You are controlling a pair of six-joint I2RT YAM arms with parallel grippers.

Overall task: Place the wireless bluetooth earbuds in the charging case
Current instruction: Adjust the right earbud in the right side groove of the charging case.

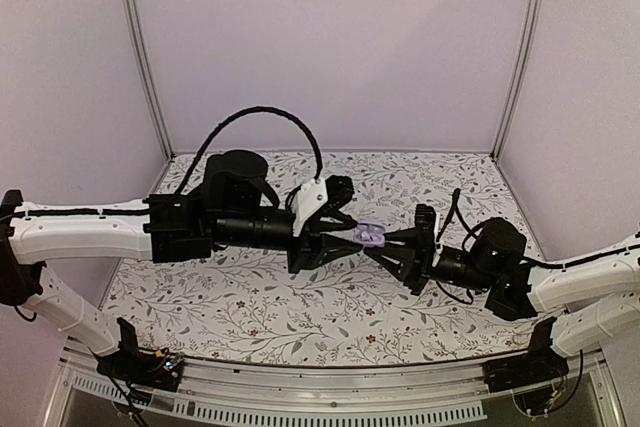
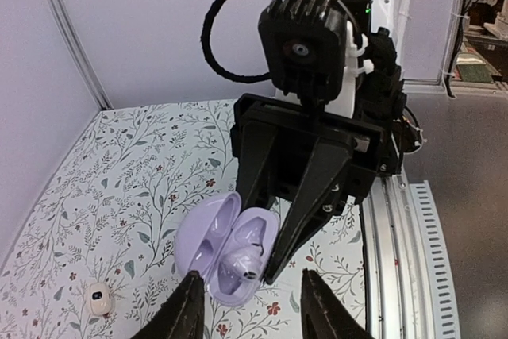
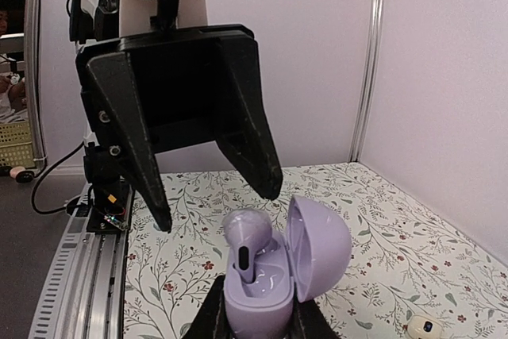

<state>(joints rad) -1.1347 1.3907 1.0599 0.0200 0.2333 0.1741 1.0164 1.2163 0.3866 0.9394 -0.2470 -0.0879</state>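
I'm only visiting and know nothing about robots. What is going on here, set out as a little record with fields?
Surface: flower-patterned table
Right hand: shut on the open lilac plastic charging case, apparently lifted off the table
Left hand: open, empty, fingers pointing towards the case
Inside the case: one lilac earbud, sticking up from its well
Also on the table: small white rounded object, lying apart from both hands
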